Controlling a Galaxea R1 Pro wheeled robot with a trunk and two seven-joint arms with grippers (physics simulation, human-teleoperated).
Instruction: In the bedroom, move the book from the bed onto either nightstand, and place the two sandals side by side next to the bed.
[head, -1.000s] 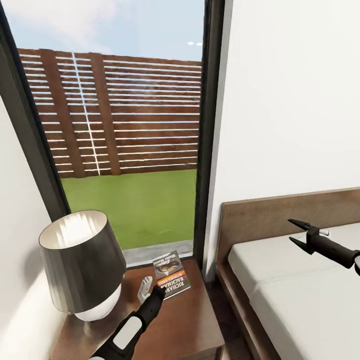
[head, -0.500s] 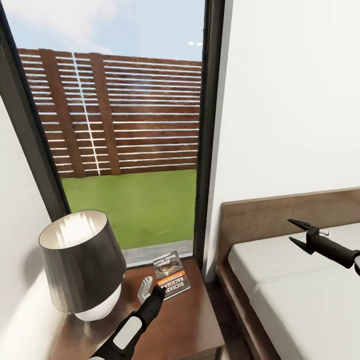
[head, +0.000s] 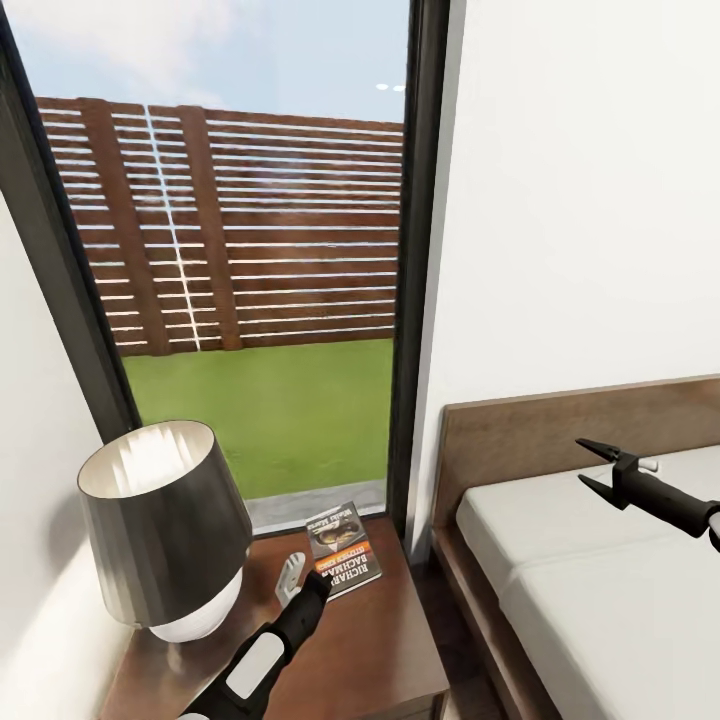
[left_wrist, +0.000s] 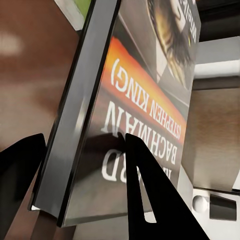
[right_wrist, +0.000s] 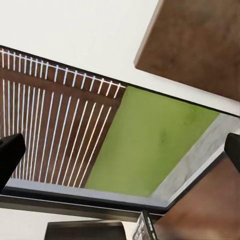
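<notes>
Head view: the book (head: 344, 549) is seen lying on the nightstand (head: 380, 650), just ahead of the left claw (head: 318, 580) and beside a lamp (head: 165, 525). In the left wrist view its fingers (left_wrist: 145, 195) straddle the book's edge; whether they are clamped cannot be told. The right claw (head: 597, 466) is held spread over the bed (head: 600, 590). Book placement is judged nearly done; release and withdrawal are called for next, then the 2 sandals.

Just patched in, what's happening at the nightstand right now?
The left gripper has the book between its fingers at the nightstand, beside the lamp by the window. The wrist view shows the book nearly flat, cover up, between the fingers, so it isn't released. The right gripper hangs open and empty over the bed.
</notes>
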